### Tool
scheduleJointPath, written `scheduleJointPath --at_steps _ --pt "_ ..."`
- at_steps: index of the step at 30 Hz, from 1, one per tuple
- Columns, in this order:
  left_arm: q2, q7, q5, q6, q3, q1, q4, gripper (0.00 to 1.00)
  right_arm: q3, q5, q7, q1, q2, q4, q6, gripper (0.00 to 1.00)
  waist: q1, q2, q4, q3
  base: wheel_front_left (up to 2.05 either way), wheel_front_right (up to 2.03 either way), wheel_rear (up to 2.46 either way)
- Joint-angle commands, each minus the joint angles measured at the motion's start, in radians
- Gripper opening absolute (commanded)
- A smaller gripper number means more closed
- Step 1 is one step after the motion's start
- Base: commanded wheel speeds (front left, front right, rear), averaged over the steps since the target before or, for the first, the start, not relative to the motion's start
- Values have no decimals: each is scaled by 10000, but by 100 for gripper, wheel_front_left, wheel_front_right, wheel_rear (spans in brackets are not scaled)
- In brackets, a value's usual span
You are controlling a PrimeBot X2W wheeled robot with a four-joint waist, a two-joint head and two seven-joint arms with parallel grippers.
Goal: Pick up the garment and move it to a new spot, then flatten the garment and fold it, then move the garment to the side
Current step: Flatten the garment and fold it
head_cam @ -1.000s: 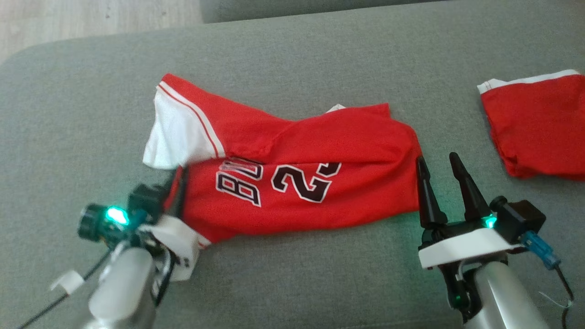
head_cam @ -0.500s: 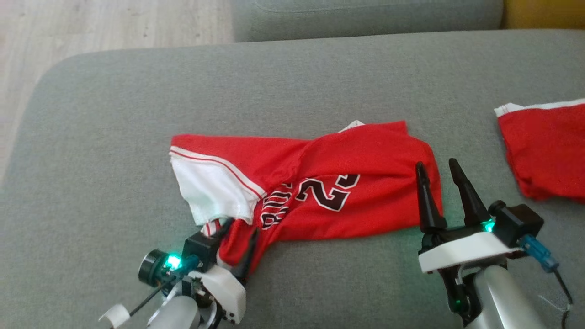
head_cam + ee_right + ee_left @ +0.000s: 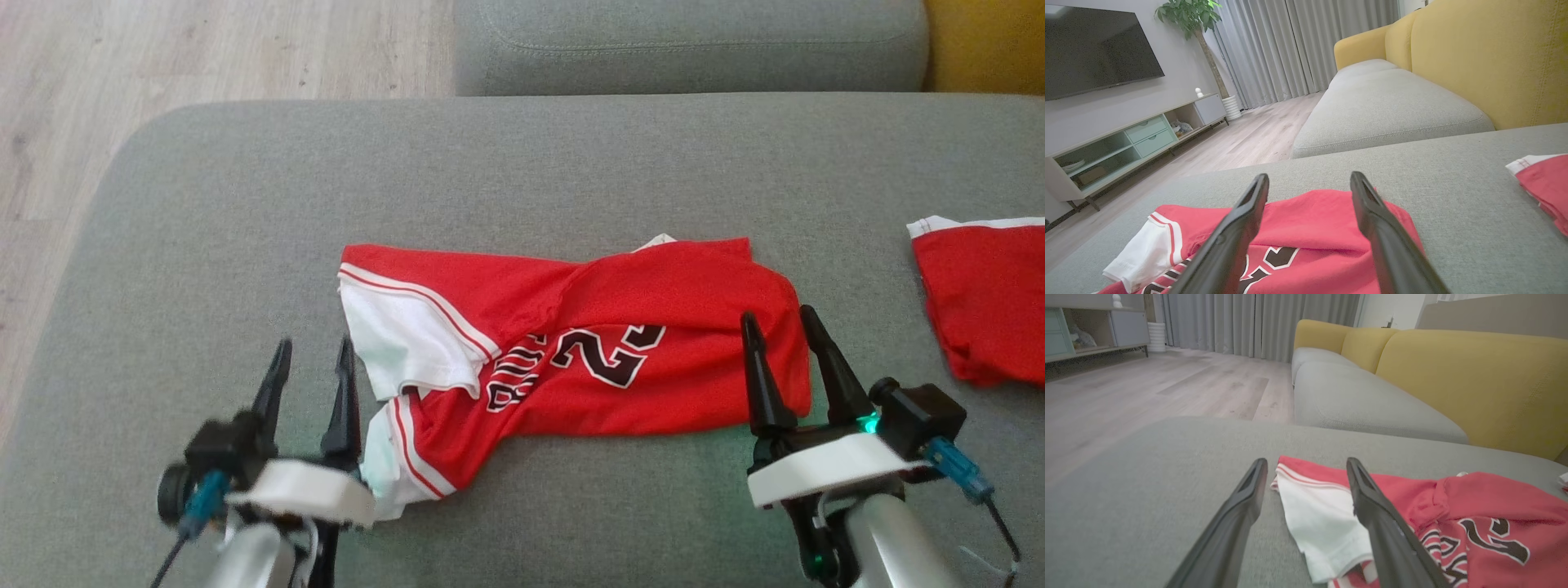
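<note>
Hovering low, my left gripper (image 3: 315, 347) sits lower left and my right gripper (image 3: 777, 317) lower right, fingers spread and empty, pointing up-frame; the red garment (image 3: 653, 286) lies crumpled between them, centre frame, on the grey cushion (image 3: 490, 180).

A wide grey fabric cushion (image 3: 522, 163) carries two pieces of clothing. A red jersey (image 3: 653, 286) lies rumpled near its middle, stretched from 9 to 3 o'clock, with a white panel (image 3: 408, 335) at the 9 o'clock end and dark letters and numbers toward its 6 o'clock edge. Well apart, at the cushion's 3 o'clock side, lies a second red garment (image 3: 988, 310) with a white hem, running out of view.
</note>
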Motion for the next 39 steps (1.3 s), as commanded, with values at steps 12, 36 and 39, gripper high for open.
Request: scheduleJointPath --at_steps 12,36,39 --pt "451 932 -388 -338 303 -799 389 100 299 -114 -93 -448 -22 -436 -9 100 1 0 -196 825 0 0 0" --pt "677 2725 -740 -995 -160 -2731 3841 0 180 -157 -93 -896 -22 -626 -9 100 1 0 -915 1933 0 0 0" --pt "664 2632 -791 -1075 -210 -2703 3875 0 210 -138 -93 -906 -22 -575 -9 100 1 0 -892 1781 0 0 0"
